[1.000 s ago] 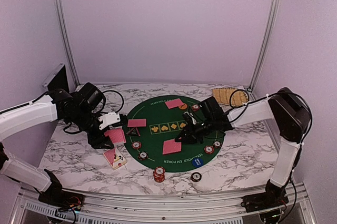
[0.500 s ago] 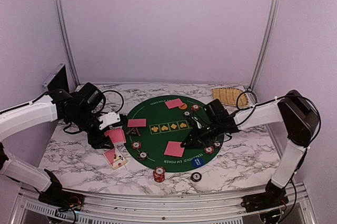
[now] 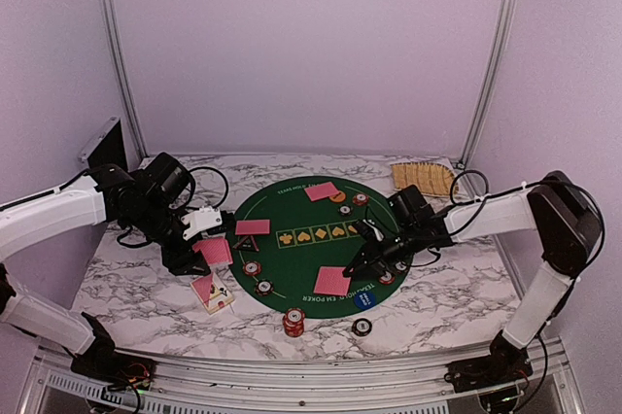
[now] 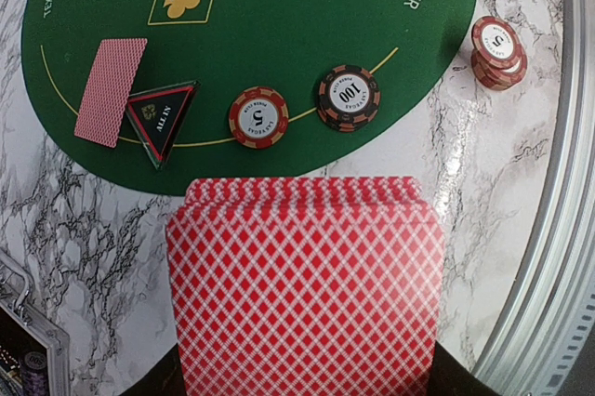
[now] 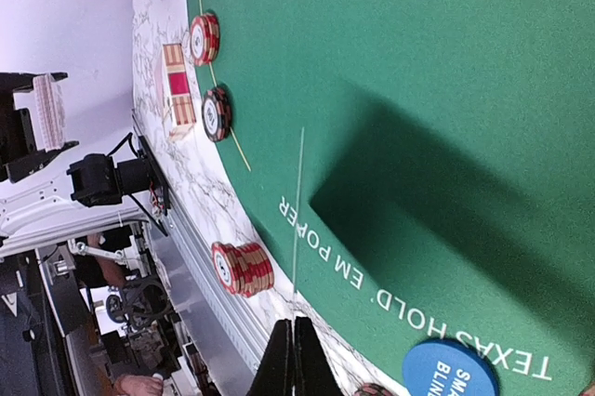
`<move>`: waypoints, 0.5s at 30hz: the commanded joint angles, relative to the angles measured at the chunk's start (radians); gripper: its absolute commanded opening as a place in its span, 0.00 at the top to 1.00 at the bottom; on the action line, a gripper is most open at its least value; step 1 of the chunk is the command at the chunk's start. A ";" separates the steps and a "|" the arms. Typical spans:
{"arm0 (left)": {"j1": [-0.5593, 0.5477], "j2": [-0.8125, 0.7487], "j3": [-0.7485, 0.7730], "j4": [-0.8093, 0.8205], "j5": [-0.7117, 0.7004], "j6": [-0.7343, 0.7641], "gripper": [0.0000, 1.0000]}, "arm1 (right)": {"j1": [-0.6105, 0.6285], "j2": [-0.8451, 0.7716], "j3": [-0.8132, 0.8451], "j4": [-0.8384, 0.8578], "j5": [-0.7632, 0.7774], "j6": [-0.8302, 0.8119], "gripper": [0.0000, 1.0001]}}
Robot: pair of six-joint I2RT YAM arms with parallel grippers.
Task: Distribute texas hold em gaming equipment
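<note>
My left gripper [image 3: 213, 251] is shut on a deck of red-backed cards [image 4: 302, 284] and holds it above the marble at the mat's left edge. My right gripper [image 3: 362, 264] is shut on one red-backed card [image 3: 332, 281], held over the near part of the green mat [image 3: 292, 210]. In the right wrist view the card [image 5: 298, 219] shows edge-on above its shadow, pinched by the fingertips [image 5: 296, 354]. Single cards [image 3: 322, 190] [image 3: 253, 227] lie on the mat. Chips [image 4: 257, 117] [image 4: 348, 97], a chip stack [image 3: 293, 321], a blue disc [image 5: 451, 373] and a black triangular marker [image 4: 160, 117] lie around.
A tan woven tray [image 3: 423, 178] lies at the back right. A black-and-silver case [image 3: 102, 145] stands at the far left. A small card box [image 3: 212, 293] lies on the marble under my left gripper. A lone chip [image 3: 362, 327] lies near the front edge.
My right gripper has moved toward the near right edge of the mat, carrying the single card with it. The left arm and its deck have not moved.
</note>
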 commanded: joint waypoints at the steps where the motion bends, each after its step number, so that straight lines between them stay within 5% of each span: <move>1: 0.002 -0.011 0.023 0.000 0.013 -0.004 1.00 | -0.014 -0.032 -0.004 -0.052 -0.081 -0.081 1.00; 15: 0.002 -0.004 0.027 -0.003 0.018 -0.006 1.00 | -0.021 0.002 0.032 -0.246 -0.022 -0.241 1.00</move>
